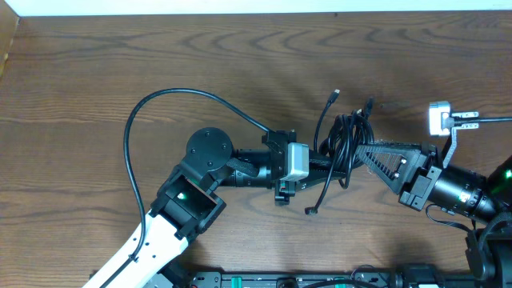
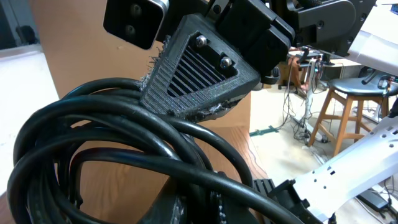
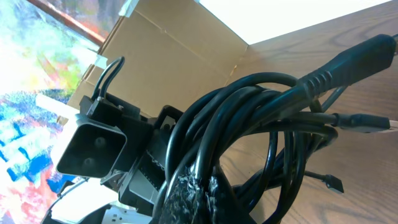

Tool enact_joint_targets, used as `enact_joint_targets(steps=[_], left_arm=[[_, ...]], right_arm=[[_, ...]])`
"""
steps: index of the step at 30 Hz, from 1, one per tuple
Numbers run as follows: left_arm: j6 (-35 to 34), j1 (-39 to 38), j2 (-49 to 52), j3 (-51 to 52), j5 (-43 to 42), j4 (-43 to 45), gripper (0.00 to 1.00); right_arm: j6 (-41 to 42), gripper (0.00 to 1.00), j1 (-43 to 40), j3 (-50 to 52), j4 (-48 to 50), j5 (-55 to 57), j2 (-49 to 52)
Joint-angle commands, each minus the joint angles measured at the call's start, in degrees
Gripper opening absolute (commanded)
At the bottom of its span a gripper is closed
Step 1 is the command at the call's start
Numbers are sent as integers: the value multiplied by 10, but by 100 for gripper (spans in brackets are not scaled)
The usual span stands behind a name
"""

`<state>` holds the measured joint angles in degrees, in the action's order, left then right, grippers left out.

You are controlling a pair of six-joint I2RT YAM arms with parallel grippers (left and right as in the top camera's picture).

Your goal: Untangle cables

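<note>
A wooden table [image 1: 96, 64] fills the overhead view, with the left arm [image 1: 184, 200] reaching in from the lower edge and the right arm [image 1: 456, 188] cut off at the right border. Between the two grippers sits the cables [image 1: 346, 142], a black coiled bundle. It hides the fingertips of the left gripper [image 1: 324, 166], which is closed narrow with the coil gripped at its tip. In that gripper's own camera the loops crowd the frame and only dark finger bases show below them.

The right gripper [image 1: 362, 152] is closed tight against the bundle's near side. Its ribbed finger [image 2: 199, 71] presses on the top strands, but it is hard to make out whether a strand is pinched between the fingertips [image 3: 186, 190].

One loose plug end [image 1: 334, 96] sticks out from the bundle between the grippers. Another plug end [image 1: 310, 210] trails back beside the left gripper. A white camera is mounted on the right gripper.
</note>
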<state>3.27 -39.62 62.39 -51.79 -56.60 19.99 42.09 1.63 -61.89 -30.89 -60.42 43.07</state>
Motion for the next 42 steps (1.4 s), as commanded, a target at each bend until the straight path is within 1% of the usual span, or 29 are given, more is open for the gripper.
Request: enact_joint_targets(steps=[1,3,5,7,8,10,11,18,25,28,42], left_arm=[[12,-4,-11,-14,8,23,11],[12,-4,-11,-14,8,22,16],[9,-4,-11,-14,8,22,28],[-2,-3,-11,-14,8,23,56],[-10,-2,-11,-14,8,22,61],[-38,2,-11,-14,8,23,67],[-60,7,-11,-14,8,22,68],[-234,36,-11,-14,8,22,69],[-358,35,-10,-14,8,22,70],[-381,35,-9,-14,8,22,70],[-392,-9,20,-14,66,20,70]], right_arm=[[-19,1,0,-2,-6,8,4],[-36,1,0,-2,-6,9,4],[-50,1,0,-2,-6,9,4],[-82,1,0,-2,-6,9,4],[-104,1,0,-2,-6,9,4],[-153,1,0,-2,-6,9,4],[-172,1,0,-2,-6,9,4],[-290,1,0,-2,-6,9,4],[-329,1,0,-2,-6,-1,4],[-335,1,0,-2,-6,-2,4],[-334,1,0,-2,3,-26,4]])
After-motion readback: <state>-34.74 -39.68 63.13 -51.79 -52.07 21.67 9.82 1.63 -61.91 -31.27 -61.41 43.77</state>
